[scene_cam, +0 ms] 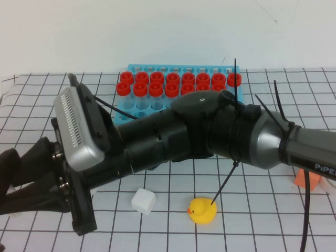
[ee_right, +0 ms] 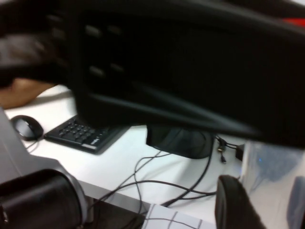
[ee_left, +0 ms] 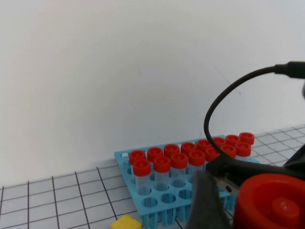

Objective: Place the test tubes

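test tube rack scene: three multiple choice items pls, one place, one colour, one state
1. The yellow duck lies where from the white cube? A left; B right; C on top.
2. The tube caps are: A green; B red; C black.
3. Nearest rows of the blue rack: A empty holes; B full; C lidded.
B: high view shows it on the cube's right. B: every cap is red. A: left wrist view shows open holes before the tubes.
Right gripper reaches across to near left; left gripper low, facing the rack.
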`<state>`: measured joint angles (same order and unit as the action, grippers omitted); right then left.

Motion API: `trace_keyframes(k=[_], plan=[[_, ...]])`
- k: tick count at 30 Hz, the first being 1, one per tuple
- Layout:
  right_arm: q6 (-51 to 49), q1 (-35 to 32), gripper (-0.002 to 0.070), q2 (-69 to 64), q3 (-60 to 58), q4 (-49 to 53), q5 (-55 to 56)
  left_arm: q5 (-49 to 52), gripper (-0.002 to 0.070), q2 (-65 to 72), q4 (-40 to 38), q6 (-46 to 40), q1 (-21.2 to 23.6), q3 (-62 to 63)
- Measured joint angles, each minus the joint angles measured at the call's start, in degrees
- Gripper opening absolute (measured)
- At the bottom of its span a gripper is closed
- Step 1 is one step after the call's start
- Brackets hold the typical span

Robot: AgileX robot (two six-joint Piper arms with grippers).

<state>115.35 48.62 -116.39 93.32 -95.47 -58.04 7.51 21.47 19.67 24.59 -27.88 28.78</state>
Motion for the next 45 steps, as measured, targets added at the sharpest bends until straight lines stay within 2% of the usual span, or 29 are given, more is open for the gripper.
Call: trace_keyframes(k=[3, 6, 14, 18, 20, 23, 25, 29, 30, 32, 34, 36, 38, 41, 45], plan=[[0.00, 0.23, 0.0232, 0.00, 0.00, 0.02, -0.10, -0.02, 0.0348, 0.72, 0.00, 0.03, 0.00, 0.00], [0.10, 0.23, 0.0233, 0.00, 0.00, 0.25, -0.37, -0.02, 0.0237, 0.83, 0.14, 0.13, 0.00, 0.00], [-0.22, 0.23, 0.0233, 0.00, 0.00, 0.37, -0.01, -0.02, 0.0239, 0.83, 0.25, 0.13, 0.00, 0.00], [-5.50, 0.37, 0.0235, 0.00, 0.00, 0.85, 0.97, -0.15, 0.0239, 1.07, 0.39, 0.25, 0.00, 0.00], [-8.62, 0.37, 0.0273, 0.12, 0.00, 1.31, 1.61, -1.00, 0.0239, 1.08, 0.70, 0.25, 0.00, 0.00], [-11.22, -0.37, 0.0415, 0.24, 0.00, 2.69, 3.66, -4.93, 0.0239, 1.08, 0.91, 0.15, 0.00, 0.00], [-11.90, -1.44, 0.0484, 0.24, 0.00, 4.66, 4.10, -6.90, 0.0239, 1.08, 0.91, 0.15, 0.00, 0.00], [-14.35, -4.56, 0.0506, 1.44, 0.00, 11.08, 1.64, -8.12, 0.0239, 1.08, 0.91, 0.15, 0.00, 0.00], [-15.74, -5.53, 0.0498, 2.03, 0.00, 13.17, 0.59, -8.12, 0.0239, 1.08, 0.91, 0.15, 0.00, 0.00], [-22.46, -8.23, 0.0408, 4.04, 0.00, 19.45, -3.25, -8.57, 0.0239, 1.29, 0.65, 1.03, 0.00, 0.00], [-27.56, -9.95, 0.0299, 5.36, 0.00, 24.23, -6.70, -9.57, 0.0239, 2.27, -0.14, 2.59, 0.00, 0.00], [-31.30, -11.61, 0.0146, 6.92, 0.00, 30.29, -9.25, -11.59, 0.0239, 4.22, -0.74, 4.54, 0.00, 0.00], [-34.82, -12.80, 0.0072, 8.55, 0.00, 36.53, -10.31, -14.63, 0.0239, 7.30, -1.03, 5.94, 0.00, 0.00], [-41.43, -13.46, 0.0029, 11.38, 0.00, 46.14, -10.89, -20.66, 0.0239, 13.23, -1.03, 6.49, 0.00, 0.00], [-50.80, -13.46, 0.0014, 16.30, 0.00, 58.44, -11.52, -32.23, 0.0239, 23.64, -1.03, 5.86, 0.00, 0.00]])
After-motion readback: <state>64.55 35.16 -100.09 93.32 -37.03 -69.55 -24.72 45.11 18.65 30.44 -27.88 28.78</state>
